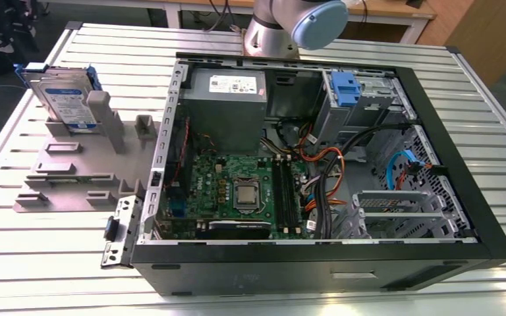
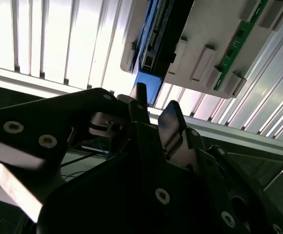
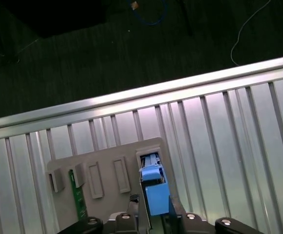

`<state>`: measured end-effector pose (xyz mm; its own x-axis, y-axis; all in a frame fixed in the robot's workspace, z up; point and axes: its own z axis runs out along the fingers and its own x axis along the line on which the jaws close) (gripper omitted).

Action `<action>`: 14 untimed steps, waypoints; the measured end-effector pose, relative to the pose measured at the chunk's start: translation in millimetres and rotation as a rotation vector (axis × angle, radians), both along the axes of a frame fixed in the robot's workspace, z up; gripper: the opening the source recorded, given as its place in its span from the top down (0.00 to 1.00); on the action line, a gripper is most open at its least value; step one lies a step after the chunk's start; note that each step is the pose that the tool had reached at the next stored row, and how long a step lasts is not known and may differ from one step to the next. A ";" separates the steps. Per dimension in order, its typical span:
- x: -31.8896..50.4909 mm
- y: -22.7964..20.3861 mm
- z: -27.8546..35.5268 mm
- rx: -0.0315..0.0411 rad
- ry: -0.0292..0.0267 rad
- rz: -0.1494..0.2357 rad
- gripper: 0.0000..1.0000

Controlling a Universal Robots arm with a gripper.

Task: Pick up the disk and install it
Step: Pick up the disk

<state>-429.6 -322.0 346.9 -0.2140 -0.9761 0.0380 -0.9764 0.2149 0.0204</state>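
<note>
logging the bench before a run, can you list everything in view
disk: one, silver with blue caddy, upright in the holder
holder: one, grey, on the table at the exterior view's left
green board: one, standing in a holder slot
computer case: one, black, open, beside the holder
power supply: one, grey, inside the case
motherboard: one, green, on the case floor
drive bracket: one, blue, in the case's bay
table: one, silver, slatted
arm: one, silver with a blue-grey cap, behind the case
gripper: one, black, fingers open, clear of the disk
</note>
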 end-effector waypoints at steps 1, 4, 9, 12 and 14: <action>0.1 0.0 -0.8 0.0000 -0.0049 0.005 0.65; 0.1 0.1 -2.3 0.0001 -0.0228 0.022 0.53; -0.2 0.0 -5.6 0.0002 -0.0348 0.046 0.53; -0.3 0.1 -5.6 0.0002 -0.0347 0.046 0.53; -0.3 0.0 -5.7 0.0002 -0.0349 0.047 0.53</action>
